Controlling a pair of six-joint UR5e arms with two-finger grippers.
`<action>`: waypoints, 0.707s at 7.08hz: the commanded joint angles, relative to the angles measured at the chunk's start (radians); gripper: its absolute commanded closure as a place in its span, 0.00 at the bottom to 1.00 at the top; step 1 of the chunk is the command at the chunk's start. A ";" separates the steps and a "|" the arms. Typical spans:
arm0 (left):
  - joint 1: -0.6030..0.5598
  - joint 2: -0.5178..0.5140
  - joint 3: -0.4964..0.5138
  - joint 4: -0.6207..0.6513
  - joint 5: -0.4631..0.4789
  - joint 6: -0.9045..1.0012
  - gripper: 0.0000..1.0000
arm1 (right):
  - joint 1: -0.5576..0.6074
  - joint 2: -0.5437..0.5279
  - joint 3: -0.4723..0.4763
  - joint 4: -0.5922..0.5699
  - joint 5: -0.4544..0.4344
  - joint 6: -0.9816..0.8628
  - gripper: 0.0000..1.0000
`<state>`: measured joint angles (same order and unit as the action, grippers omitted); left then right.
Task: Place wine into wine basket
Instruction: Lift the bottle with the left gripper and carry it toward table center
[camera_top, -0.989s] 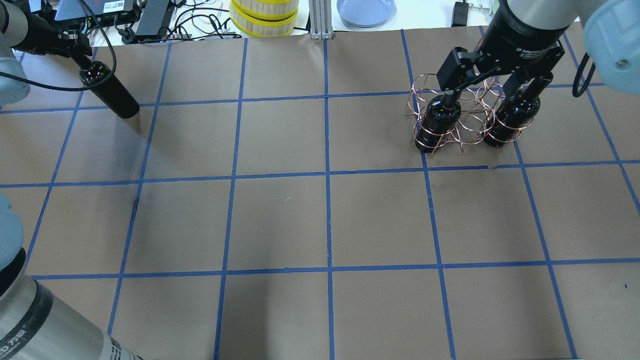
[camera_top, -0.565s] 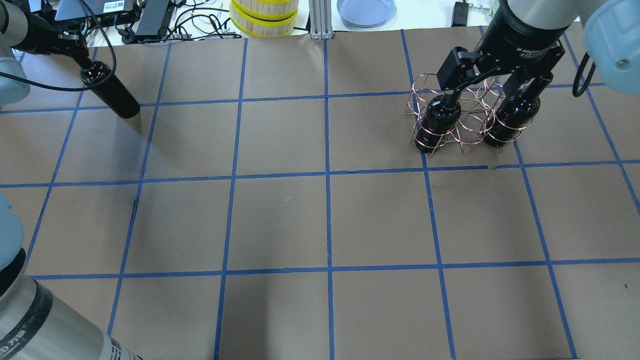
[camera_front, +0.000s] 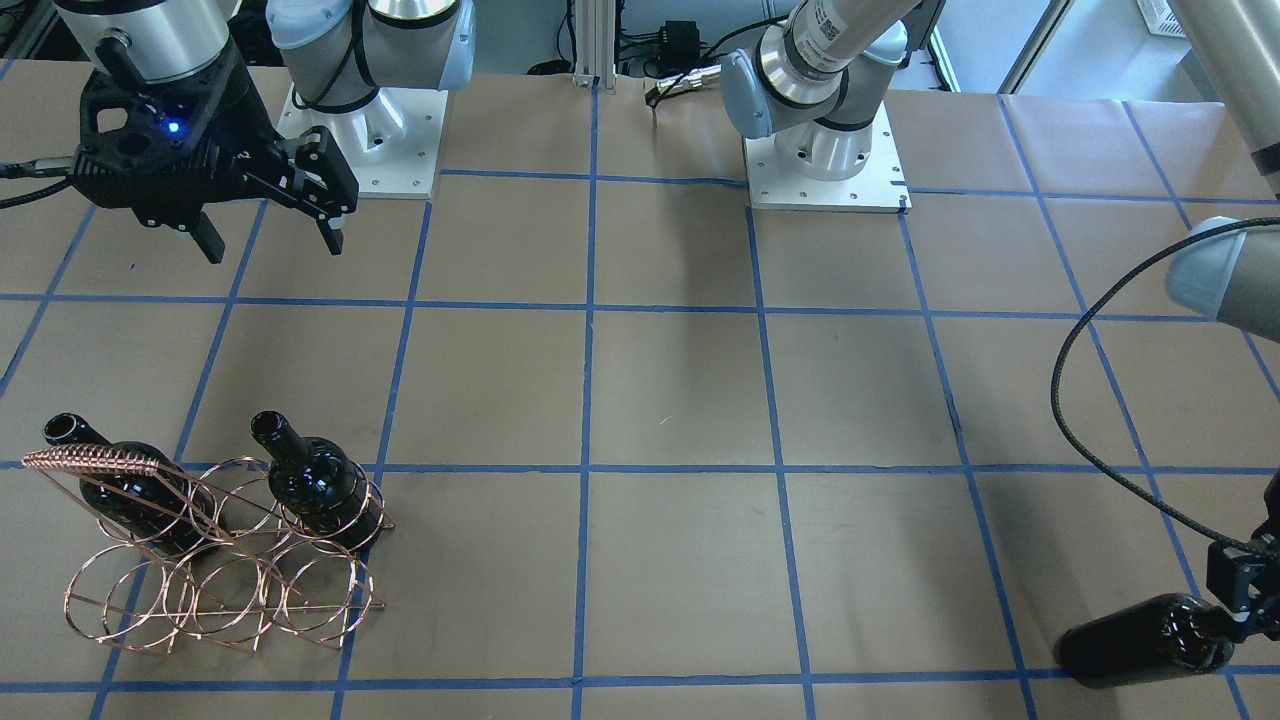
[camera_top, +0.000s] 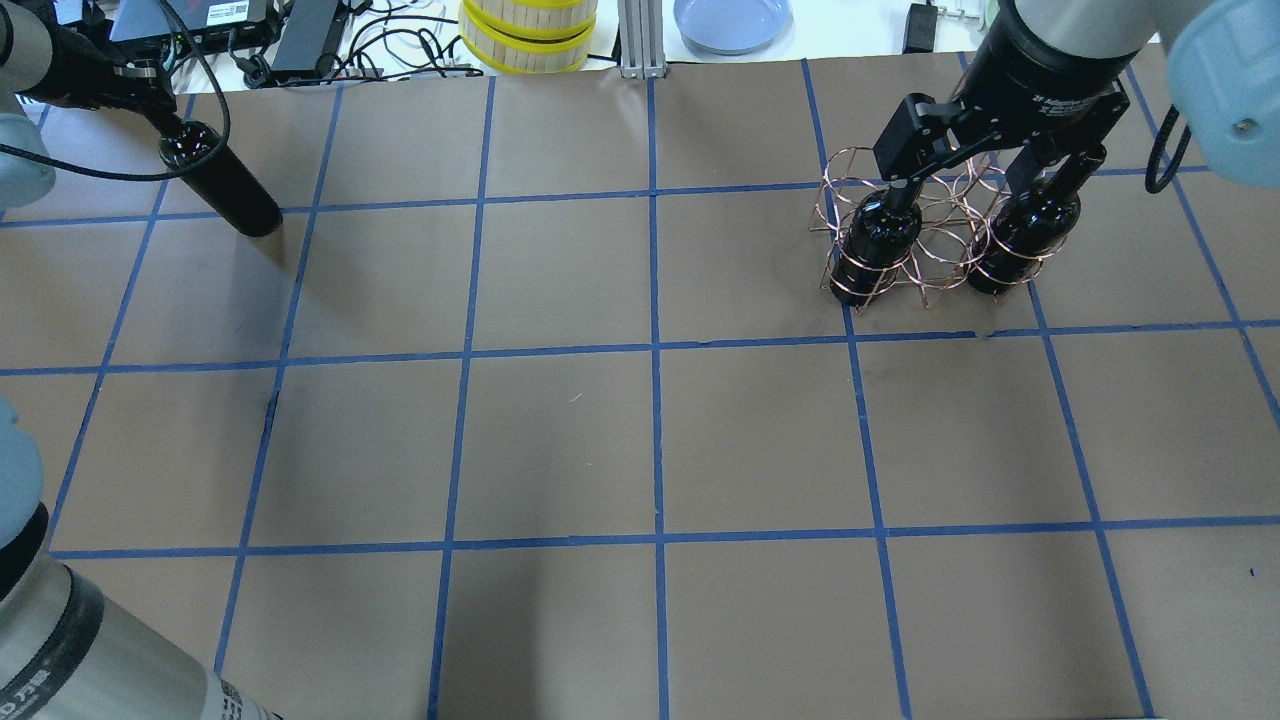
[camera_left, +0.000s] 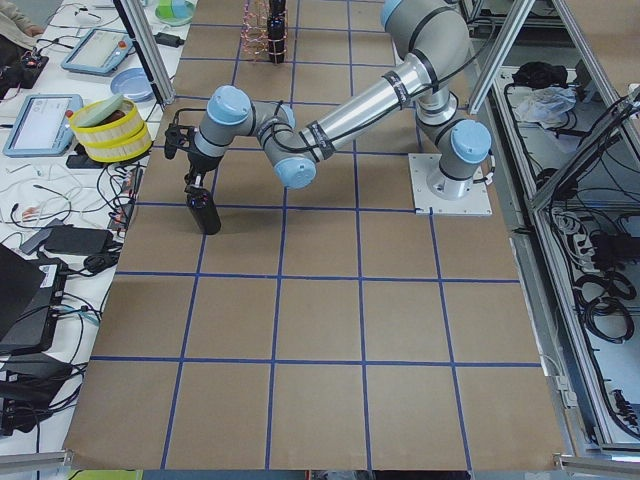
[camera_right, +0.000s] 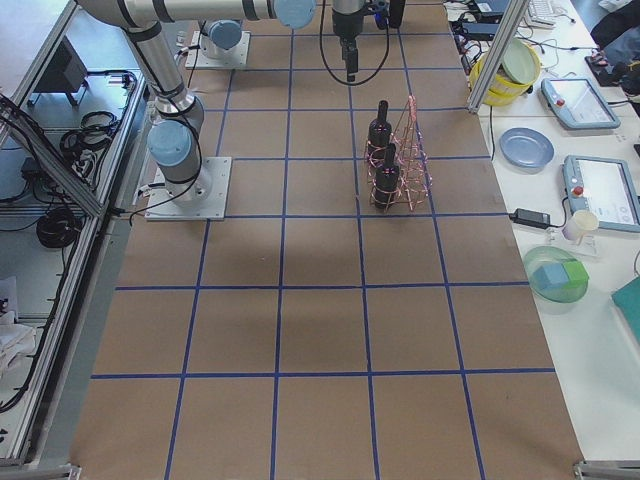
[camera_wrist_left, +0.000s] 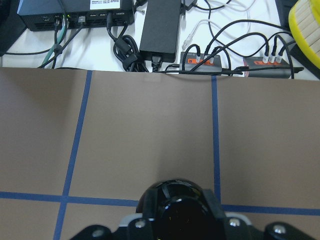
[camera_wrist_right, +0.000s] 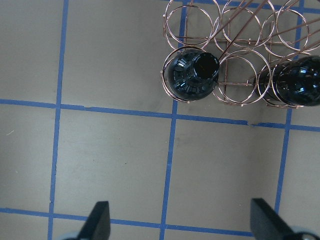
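One wine (camera_top: 232, 198) hangs clamped under left tool (camera_top: 160, 112).

Glossy near-black bottles (camera_front: 320, 490) and a copper wire basket (camera_front: 100, 461) stand just ahead of the black right gripper (camera_front: 272, 243), an equally dark wine (camera_front: 1140, 640) at the black left gripper (camera_front: 1240, 605), on brown table paper (camera_top: 560, 440) gridded blue.

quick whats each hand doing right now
Left hand: closed on a wine bottle.
Right hand: open, holding nothing.
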<state>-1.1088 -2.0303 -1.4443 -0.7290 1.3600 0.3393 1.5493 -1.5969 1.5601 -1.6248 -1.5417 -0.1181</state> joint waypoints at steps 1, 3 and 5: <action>-0.052 0.069 -0.008 -0.061 0.028 -0.035 1.00 | 0.000 0.000 0.000 -0.001 0.000 -0.001 0.00; -0.155 0.160 -0.091 -0.078 0.093 -0.133 1.00 | 0.000 0.000 0.000 -0.001 0.000 0.000 0.00; -0.262 0.260 -0.157 -0.087 0.093 -0.239 1.00 | 0.000 0.000 0.000 -0.001 0.000 0.000 0.00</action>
<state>-1.3046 -1.8300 -1.5633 -0.8098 1.4482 0.1766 1.5493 -1.5969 1.5600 -1.6260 -1.5416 -0.1182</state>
